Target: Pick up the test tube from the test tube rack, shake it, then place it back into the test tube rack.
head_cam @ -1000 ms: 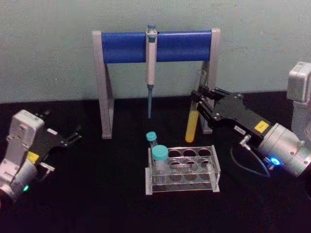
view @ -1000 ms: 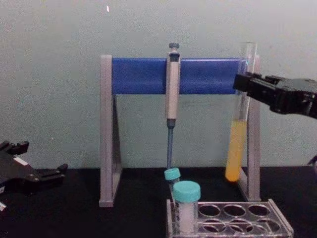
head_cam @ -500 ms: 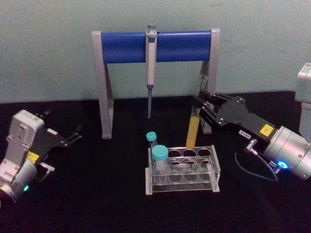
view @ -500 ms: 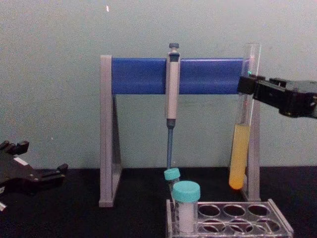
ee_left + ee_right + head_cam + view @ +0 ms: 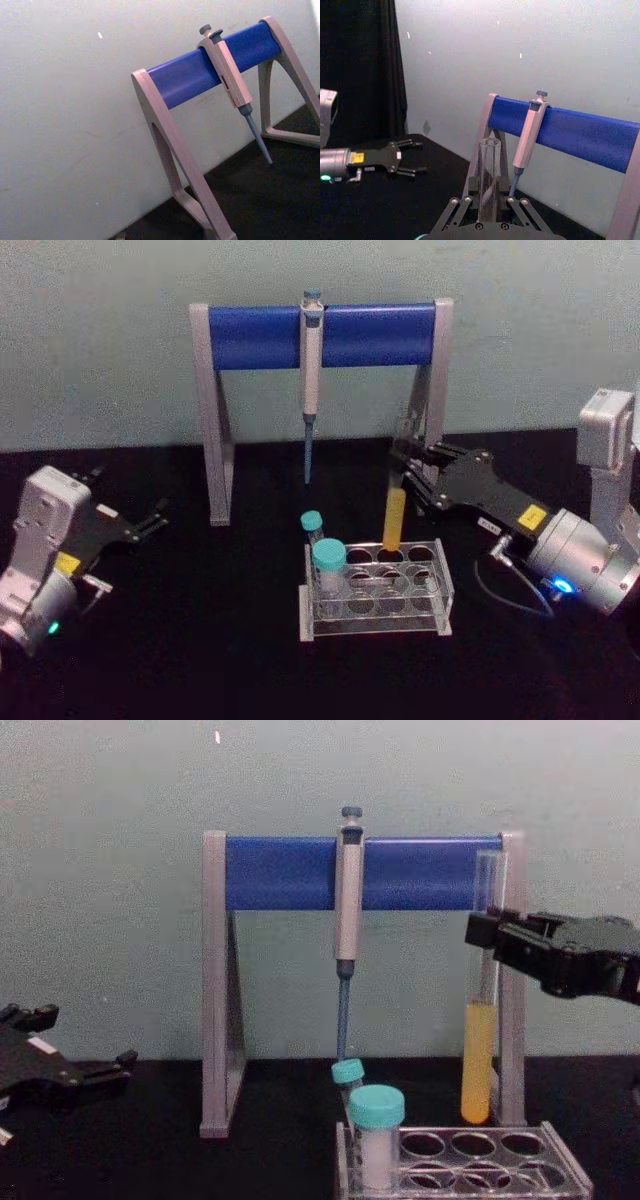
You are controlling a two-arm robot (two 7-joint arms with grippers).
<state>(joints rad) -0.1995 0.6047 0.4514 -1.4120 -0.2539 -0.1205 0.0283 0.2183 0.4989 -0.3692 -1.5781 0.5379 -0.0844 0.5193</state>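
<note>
At the frame's right, your right gripper (image 5: pixel 405 472) is clamped on the test tube (image 5: pixel 393 518), upright just above the back row of the rack (image 5: pixel 445 585); at lower left, your left gripper (image 5: pixel 152 522) rests spread and empty.

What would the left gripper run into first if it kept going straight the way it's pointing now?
Most likely the left leg of the pipette stand. The left gripper, jaws open, points toward it, and its wrist view has that leg close to straight ahead. Depth is uncertain, so it might pass just beside it.
</note>
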